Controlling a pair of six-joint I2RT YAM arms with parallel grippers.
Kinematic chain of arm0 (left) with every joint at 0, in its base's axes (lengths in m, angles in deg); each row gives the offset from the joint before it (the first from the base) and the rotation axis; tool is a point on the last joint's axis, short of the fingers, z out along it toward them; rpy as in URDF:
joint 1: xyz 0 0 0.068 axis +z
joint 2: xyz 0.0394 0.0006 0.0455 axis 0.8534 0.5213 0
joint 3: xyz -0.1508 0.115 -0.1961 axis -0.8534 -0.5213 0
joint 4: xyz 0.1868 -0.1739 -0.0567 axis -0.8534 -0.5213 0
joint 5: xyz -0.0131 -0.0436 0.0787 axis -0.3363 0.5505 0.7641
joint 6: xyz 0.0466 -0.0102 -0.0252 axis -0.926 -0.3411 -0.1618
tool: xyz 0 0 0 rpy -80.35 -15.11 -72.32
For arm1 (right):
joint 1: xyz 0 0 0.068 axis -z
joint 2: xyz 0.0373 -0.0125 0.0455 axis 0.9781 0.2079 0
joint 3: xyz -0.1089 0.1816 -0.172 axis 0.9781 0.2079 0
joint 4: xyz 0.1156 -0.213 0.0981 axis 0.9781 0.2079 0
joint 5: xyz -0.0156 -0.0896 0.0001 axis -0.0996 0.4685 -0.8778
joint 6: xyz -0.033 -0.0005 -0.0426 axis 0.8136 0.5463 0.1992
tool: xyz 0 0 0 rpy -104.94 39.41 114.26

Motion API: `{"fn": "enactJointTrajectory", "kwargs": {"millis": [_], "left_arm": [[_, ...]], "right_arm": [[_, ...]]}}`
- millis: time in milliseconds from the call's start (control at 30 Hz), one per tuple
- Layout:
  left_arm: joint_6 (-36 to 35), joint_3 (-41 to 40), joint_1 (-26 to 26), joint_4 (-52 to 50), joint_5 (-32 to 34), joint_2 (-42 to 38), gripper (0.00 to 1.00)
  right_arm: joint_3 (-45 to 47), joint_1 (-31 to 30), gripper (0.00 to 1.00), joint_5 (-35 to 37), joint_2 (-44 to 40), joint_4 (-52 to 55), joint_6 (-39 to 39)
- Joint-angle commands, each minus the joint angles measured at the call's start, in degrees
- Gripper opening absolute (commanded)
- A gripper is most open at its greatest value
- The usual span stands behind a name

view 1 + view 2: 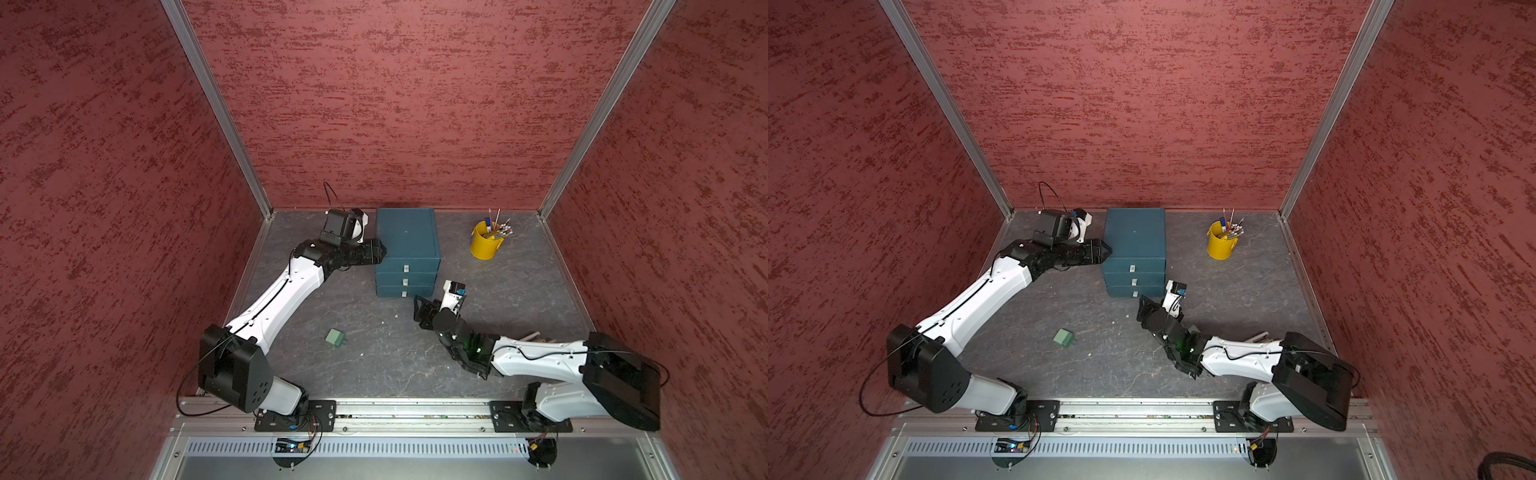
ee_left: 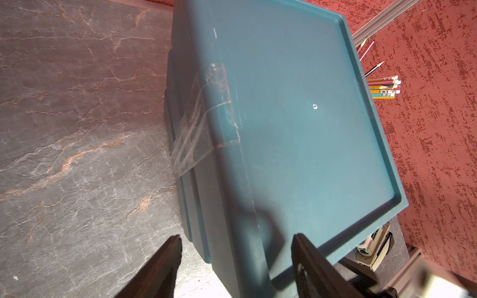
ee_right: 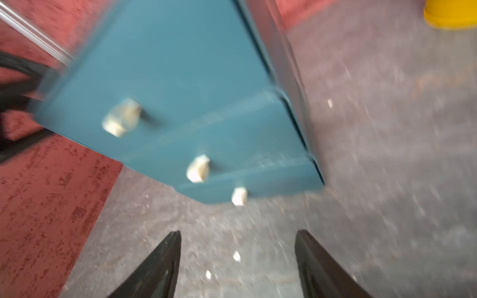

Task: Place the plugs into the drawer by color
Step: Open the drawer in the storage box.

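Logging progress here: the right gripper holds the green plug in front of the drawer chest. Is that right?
No: the right gripper is in front of the drawer chest, but the right wrist view shows its jaws open and empty. The green plug lies on the table in both top views.

We see the drawer (image 1: 407,232) far on the table (image 1: 374,374), the bucket (image 1: 482,245) to its right, a plug (image 1: 335,337) near-left.

teal drawer (image 1: 407,237); green plug (image 1: 334,337)
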Motion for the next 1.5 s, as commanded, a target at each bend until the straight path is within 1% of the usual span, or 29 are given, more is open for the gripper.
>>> {"fn": "enactJointTrajectory", "kwargs": {"millis": [0, 33, 133, 267, 367, 467, 533, 667, 767, 833, 1100, 1200, 1267, 1300, 1400, 1467], "left_arm": [[-0.5, -0.5, 0.4, 0.3, -0.4, -1.3, 0.71], [-0.4, -0.5, 0.4, 0.3, -0.4, -1.5, 0.71], [-0.5, -0.5, 0.4, 0.2, -0.3, -1.6, 0.71], [-0.4, -0.5, 0.4, 0.2, -0.5, -1.3, 0.71], [-0.3, -0.3, 0.4, 0.2, -0.6, -1.0, 0.71], [-0.3, -0.4, 0.4, 0.3, -0.5, -1.0, 0.71], [-0.4, -0.4, 0.4, 0.3, -0.5, -1.0, 0.71], [-0.4, -0.3, 0.4, 0.3, -0.5, -1.1, 0.71], [-0.4, -0.5, 0.4, 0.3, -0.5, -1.2, 0.71], [-0.4, -0.5, 0.5, 0.3, -0.6, -1.1, 0.71], [-0.6, -0.3, 0.5, 0.2, -0.5, -1.0, 0.71], [-0.6, -0.3, 0.5, 0.1, -0.4, -1.0, 0.70], [-0.7, -0.4, 0.6, 0.1, -0.3, -0.9, 0.70], [-0.7, -0.4, 0.6, 0.1, -0.3, -0.9, 0.70], [-0.7, -0.4, 0.7, 0.1, -0.3, -0.9, 0.70], [-0.8, -0.4, 0.6, 0.1, -0.4, -0.8, 0.70]], "right_arm": [[0.8, 1.1, 0.72, -5.1, 3.2, -7.3, -8.5], [0.9, 1.6, 0.71, -5.9, 4.0, -9.2, -9.5], [2.4, 2.7, 0.65, -8.4, 10.9, -18.8, -12.1], [1.4, 3.1, 0.63, -10.9, 18.3, -27.5, -12.3], [1.9, 3.1, 0.58, -10.7, 23.1, -35.3, -13.0], [2.2, 3.5, 0.56, -11.0, 28.4, -44.9, -13.4], [1.5, 4.0, 0.55, -11.4, 31.1, -47.7, -14.1], [0.9, 5.2, 0.53, -11.0, 34.7, -51.3, -15.1], [0.0, 6.4, 0.46, -11.9, 36.3, -53.1, -14.7], [-1.1, 7.0, 0.44, -12.9, 36.9, -53.2, -14.0], [-3.4, 7.6, 0.43, -13.8, 39.4, -53.3, -14.3], [-3.8, 8.1, 0.39, -13.8, 40.7, -54.4, -15.1], [-3.9, 8.4, 0.38, -13.6, 41.4, -55.3, -15.6], [-4.0, 8.6, 0.35, -13.7, 41.7, -55.6, -15.6], [-4.6, 9.3, 0.31, -14.4, 42.0, -55.6, -15.4], [-5.3, 9.6, 0.31, -15.3, 42.0, -55.4, -14.8]]}}
